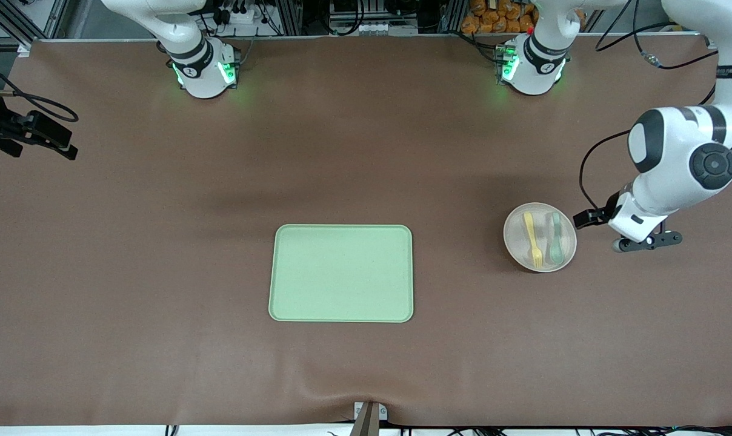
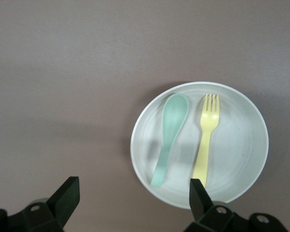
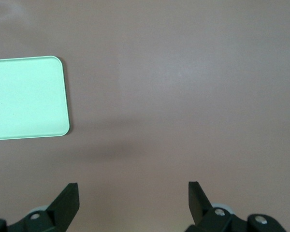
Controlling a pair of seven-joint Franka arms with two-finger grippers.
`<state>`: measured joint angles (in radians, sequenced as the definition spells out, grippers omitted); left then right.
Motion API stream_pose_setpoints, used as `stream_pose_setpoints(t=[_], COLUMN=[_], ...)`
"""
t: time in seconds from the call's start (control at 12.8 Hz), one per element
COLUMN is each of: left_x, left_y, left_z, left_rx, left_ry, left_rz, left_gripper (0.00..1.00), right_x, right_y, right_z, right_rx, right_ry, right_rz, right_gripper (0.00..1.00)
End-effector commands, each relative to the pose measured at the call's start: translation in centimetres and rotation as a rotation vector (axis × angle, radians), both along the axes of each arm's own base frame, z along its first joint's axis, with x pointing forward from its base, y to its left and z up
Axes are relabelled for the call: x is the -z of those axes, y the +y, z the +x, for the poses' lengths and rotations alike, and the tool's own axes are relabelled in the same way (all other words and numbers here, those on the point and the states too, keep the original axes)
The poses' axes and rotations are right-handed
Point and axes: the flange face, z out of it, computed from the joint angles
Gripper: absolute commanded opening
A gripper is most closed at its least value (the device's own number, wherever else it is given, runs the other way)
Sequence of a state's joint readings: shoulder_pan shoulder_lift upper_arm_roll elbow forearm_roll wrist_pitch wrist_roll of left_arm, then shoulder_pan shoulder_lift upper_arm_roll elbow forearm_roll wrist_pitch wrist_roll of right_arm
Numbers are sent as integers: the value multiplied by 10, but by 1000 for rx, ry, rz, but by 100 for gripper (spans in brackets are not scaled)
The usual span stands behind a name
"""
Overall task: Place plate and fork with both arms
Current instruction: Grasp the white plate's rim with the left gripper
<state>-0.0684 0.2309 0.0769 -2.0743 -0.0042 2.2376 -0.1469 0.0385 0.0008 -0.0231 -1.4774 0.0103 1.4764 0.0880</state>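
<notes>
The pale plate lies on the brown table toward the left arm's end. On it lie the yellow fork and a grey-green spoon, side by side. The left arm's hand hangs beside the plate, over the table. In the left wrist view my left gripper is open and empty. One fingertip shows over the plate's rim near the handle of the fork, beside the spoon. My right gripper is open and empty over bare table; it shows at the front view's left edge.
A rectangular light-green tray lies mid-table, nearer the front camera; its corner shows in the right wrist view. My black right gripper hangs over the table edge at the right arm's end. Both green-lit bases stand along the table's top edge.
</notes>
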Motion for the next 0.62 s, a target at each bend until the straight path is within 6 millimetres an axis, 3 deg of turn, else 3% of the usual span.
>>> stream_pose_setpoints(t=[0.0,0.23,0.55], left_x=[27,46,77], left_y=[19,22,23], left_z=[5,5,-1], left_rx=[-79,-73,-73], left_ry=[-6,7,7], left_rz=[-41,-38,-31], left_gripper=[100,100,78], right_x=[-2,-2,-2], right_y=[3,4,4], right_z=[-2,-2,-2], right_rx=[-3,-5,-5], right_ry=[-2,-2,-5], right_rz=[-4,-4,-4], right_gripper=[100,100,100])
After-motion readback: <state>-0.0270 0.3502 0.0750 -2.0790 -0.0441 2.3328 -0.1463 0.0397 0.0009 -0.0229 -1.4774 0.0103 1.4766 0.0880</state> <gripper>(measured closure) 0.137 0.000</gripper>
